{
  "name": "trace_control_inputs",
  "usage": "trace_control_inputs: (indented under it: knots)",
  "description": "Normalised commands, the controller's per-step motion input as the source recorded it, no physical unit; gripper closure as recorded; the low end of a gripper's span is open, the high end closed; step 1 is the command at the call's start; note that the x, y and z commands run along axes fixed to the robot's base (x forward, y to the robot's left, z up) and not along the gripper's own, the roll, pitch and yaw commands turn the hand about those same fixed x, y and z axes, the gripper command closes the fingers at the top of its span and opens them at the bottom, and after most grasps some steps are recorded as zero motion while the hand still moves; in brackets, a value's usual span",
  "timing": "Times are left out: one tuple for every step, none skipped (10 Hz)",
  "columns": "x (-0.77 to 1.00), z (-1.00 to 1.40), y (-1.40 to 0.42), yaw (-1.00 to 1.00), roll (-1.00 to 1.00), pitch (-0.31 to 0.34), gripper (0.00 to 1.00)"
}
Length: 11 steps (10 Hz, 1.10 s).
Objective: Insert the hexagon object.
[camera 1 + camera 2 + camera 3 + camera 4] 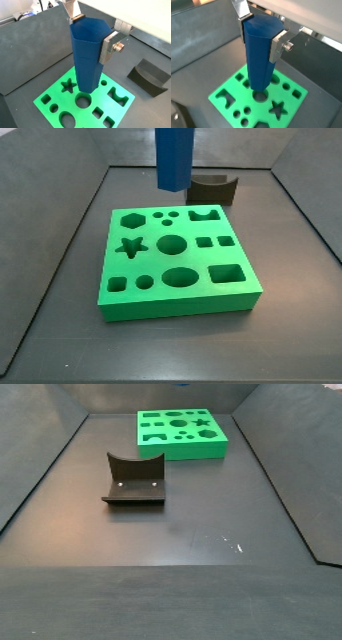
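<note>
The hexagon object (89, 55) is a tall plain blue bar. It hangs upright in my gripper (92, 31), whose silver fingers (109, 47) are shut on its upper end; both wrist views show this (259, 55). Its lower end hovers over the green block (127, 107) with shaped holes, near the star hole (67, 86) and the round hole (83, 101). In a side view the bar (175, 158) hangs above the block's far edge, close to the three small round holes. The gripper itself is out of frame in both side views.
The dark grey block with a curved notch (213, 188) stands just behind the green block (174, 300), and it also shows in a wrist view (148, 76). Dark walls ring the floor. In a side view (134, 481) it stands on the floor in front of the green block (187, 452).
</note>
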Motion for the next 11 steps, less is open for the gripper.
trace_control_inputs:
  knots:
    - [-0.69, -0.93, 0.77, 0.20, 0.01, -0.233, 1.00]
    - [-0.69, -0.91, 0.79, 0.19, 0.01, -0.230, 1.00]
    - [-0.81, -0.77, 0.72, 0.00, 0.00, -0.250, 1.00]
    - [-0.77, -0.59, 0.36, 0.03, -0.09, -0.327, 1.00]
    - [-0.60, -0.45, 0.17, 0.12, -0.13, -0.349, 1.00]
    - [-0.16, -0.29, 0.00, 0.12, -0.07, -0.193, 1.00]
    - [-0.04, -0.19, -0.11, 0.16, -0.02, -0.130, 1.00]
    - [-0.11, -0.17, -0.17, 0.15, 0.00, -0.149, 1.00]
    - [-0.11, -0.27, -0.07, 0.15, 0.00, -0.120, 1.00]
    - [-0.05, -0.30, -0.03, 0.08, 0.01, -0.056, 1.00]
    - [-0.02, -0.30, 0.00, 0.05, 0.00, -0.026, 1.00]
